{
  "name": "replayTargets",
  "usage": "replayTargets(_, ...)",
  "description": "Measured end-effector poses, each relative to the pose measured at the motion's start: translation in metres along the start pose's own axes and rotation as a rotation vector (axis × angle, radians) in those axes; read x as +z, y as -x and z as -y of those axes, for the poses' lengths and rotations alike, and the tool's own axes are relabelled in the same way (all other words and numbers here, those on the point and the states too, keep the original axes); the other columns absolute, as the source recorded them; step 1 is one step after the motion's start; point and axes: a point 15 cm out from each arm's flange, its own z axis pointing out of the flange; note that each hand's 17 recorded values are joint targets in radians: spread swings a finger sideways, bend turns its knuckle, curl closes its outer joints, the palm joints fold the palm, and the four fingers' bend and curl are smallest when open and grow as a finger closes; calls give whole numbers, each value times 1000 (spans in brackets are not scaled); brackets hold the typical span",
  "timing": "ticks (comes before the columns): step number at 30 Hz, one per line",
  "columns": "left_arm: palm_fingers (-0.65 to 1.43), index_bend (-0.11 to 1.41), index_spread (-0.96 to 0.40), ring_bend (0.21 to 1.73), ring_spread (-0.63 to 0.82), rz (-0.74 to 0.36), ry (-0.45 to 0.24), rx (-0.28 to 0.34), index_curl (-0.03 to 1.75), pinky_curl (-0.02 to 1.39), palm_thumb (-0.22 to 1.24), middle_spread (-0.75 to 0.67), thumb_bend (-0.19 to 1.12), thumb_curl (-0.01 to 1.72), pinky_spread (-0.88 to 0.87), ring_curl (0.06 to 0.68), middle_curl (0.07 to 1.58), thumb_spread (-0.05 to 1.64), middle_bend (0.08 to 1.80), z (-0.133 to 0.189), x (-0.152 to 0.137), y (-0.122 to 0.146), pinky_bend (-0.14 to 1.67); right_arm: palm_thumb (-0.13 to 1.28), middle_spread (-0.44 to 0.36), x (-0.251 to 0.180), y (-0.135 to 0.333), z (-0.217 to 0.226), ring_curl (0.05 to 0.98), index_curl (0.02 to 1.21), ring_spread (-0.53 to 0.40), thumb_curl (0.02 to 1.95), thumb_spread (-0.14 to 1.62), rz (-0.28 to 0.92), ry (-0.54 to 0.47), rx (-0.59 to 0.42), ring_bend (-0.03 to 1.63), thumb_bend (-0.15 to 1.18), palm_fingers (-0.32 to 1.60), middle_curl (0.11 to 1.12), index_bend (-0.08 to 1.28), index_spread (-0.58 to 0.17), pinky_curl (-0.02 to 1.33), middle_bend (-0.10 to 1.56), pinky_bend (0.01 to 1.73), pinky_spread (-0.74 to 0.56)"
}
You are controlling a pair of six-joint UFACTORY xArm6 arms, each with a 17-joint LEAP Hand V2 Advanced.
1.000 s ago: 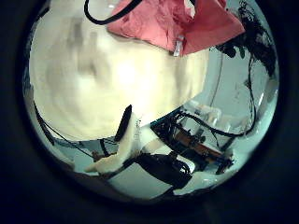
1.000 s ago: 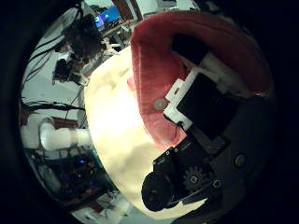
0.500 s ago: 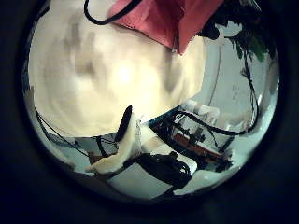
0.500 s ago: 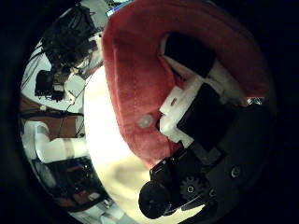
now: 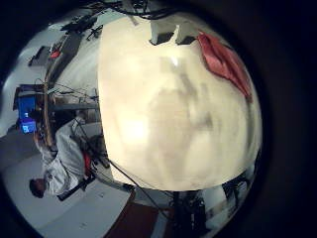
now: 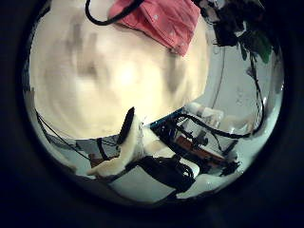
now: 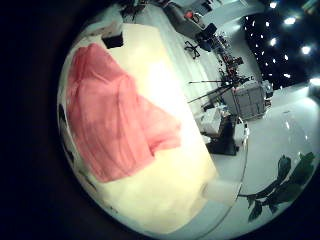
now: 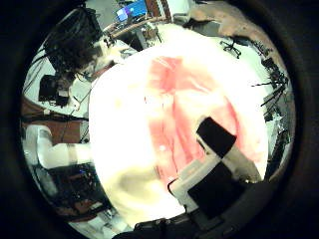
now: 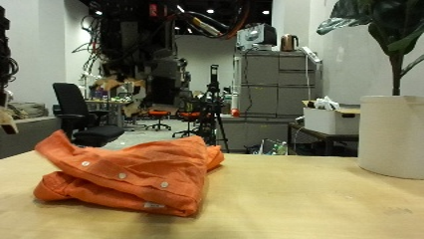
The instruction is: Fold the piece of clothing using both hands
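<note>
Wood-look surface point(image 9: 318, 199) is taking up about the lower third of the outside view, pale tan, w/ the garment sitting on it. Orange button-up garment point(image 9: 130, 171) is lying folded in a loose stack on the surface, button row facing the camera, edges not lining up neatly. Dark robot arm and hand parts are showing at the top and left edge of the outside view.

Left palm views: garment point(image 5: 225, 61) is sitting well away near the surface edge, small in view, so left palm isn't close to it. Thumb-side view is showing the garment point(image 6: 161, 21) at the view's edge and one finger of the left robot hand point(image 6: 122, 144) sticking out straight, holding nothing.

Right palm views: garment point(image 7: 115, 110) is filling much of the view, close under the palm. Right robot hand point(image 8: 217, 174) fingers are hanging over the cloth point(image 8: 189, 110), extended, not gripping any fabric.
</note>
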Motion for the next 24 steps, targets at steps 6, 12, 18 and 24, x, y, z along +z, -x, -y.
replayTargets(6, -37, 159, 80, 367, 550, 13, 3, 16, 279, 320, 394, 386, -21, 351, 546, 228, 253, 1122, 179, 4, -3, -13, 244, 836, -93, -55, -42, -15, 338, 444, -108, 522, 1070, -12, -46, 100, 856, -10, 121, 394, 291, -380, 433, 498, 1003, 199)
replayTargets(12, -34, 159, 80, 365, 550, 31, -7, 52, 281, 320, 398, 377, -22, 349, 546, 228, 256, 1116, 182, 6, -18, -30, 242, 886, -77, -98, -60, -79, 301, 448, -26, 553, 1030, 42, 84, 231, 754, -14, 147, 392, 337, -371, 371, 500, 876, 347)
replayTargets(18, -30, 161, 80, 369, 549, 56, 27, 109, 285, 319, 397, 376, -23, 349, 546, 229, 257, 1112, 178, 9, -25, -65, 238, 888, -4, -148, -68, -163, 258, 428, 113, 571, 1013, 96, 253, 389, 638, -19, 49, 368, 294, -325, 308, 435, 748, 412)
replayTargets(24, -28, 161, 80, 367, 548, 68, 39, 166, 287, 319, 390, 375, -22, 352, 546, 229, 261, 1113, 181, 17, -20, -104, 235, 861, 31, -175, -54, -237, 225, 401, 173, 577, 1021, 127, 378, 490, 544, -21, 34, 346, 250, -314, 262, 366, 625, 392)
